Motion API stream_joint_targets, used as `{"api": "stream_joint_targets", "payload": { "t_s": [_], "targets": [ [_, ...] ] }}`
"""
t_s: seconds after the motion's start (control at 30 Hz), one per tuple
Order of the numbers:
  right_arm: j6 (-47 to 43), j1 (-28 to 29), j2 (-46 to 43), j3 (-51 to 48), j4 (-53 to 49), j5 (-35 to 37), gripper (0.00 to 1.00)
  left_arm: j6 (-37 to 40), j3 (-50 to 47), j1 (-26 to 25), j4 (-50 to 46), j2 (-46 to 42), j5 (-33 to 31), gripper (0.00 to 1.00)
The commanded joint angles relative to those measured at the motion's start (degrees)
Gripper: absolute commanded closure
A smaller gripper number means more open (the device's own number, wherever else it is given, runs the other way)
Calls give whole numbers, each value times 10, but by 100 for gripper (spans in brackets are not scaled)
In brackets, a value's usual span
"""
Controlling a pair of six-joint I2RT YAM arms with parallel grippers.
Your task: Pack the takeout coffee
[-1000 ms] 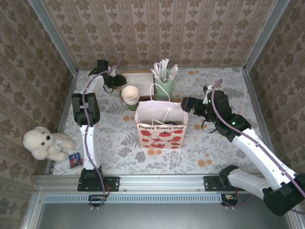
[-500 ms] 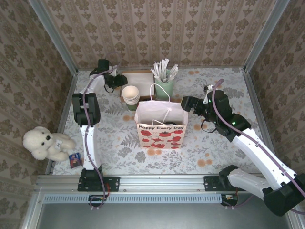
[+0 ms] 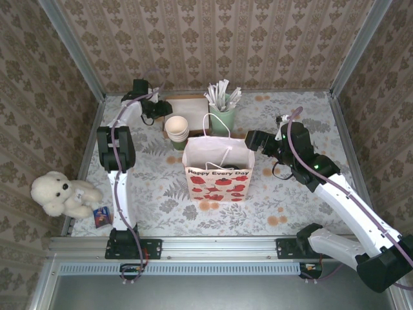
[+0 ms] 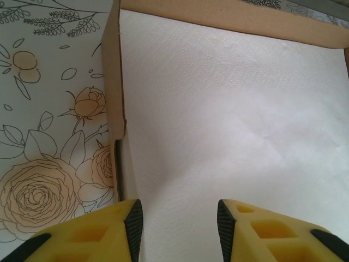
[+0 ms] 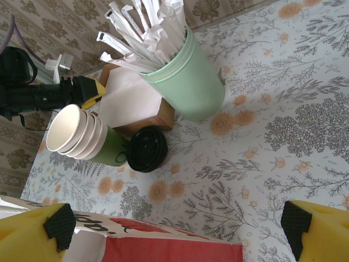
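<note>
A dark round-lidded thing, seemingly the takeout coffee [image 3: 222,172], sits inside the paper bag [image 3: 218,184] with red flowers at mid-table. My left gripper [image 3: 161,108] is at the back left over a cardboard box of white napkins [image 4: 229,109]. Its yellow fingers [image 4: 131,224] stand apart just above the top napkin, and the left gripper [image 4: 180,218] is open with nothing between them. Just right of the bag's rim hangs my right gripper [image 3: 253,140], and the right gripper [image 5: 179,226] is wide open and holds nothing.
A pale mint cup of wrapped straws [image 5: 188,82] stands behind the bag. Beside it are a stack of lidless white and green cups [image 5: 82,134] and a round black lid [image 5: 146,149] on the table. A white teddy bear [image 3: 61,194] lies across the left rail.
The left gripper has shifted slightly over the napkin box. The right arm and the bag have not moved.
</note>
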Motion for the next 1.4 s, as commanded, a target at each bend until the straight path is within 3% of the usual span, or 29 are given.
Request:
{"api": "stream_joint_targets", "payload": {
  "t_s": [0.0, 0.2, 0.73, 1.07, 1.13, 1.37],
  "targets": [
    [9, -3, -1, 13, 12, -7, 0, 14, -7, -6, -3, -32, -3, 59],
    [11, -4, 0, 12, 15, -8, 0, 24, -8, -9, -4, -35, -19, 68],
    [10, -3, -4, 16, 11, -5, 0, 34, 2, -7, -20, -5, -54, 69],
    [11, -3, -4, 16, 13, -5, 0, 35, 12, -8, -23, -7, -57, 90],
    [11, -3, -5, 16, 14, -5, 0, 34, 15, -8, -26, -6, -62, 99],
    [5, -3, -3, 22, 16, -3, 0, 14, 29, -7, -34, -23, -56, 100]
  ]
}}
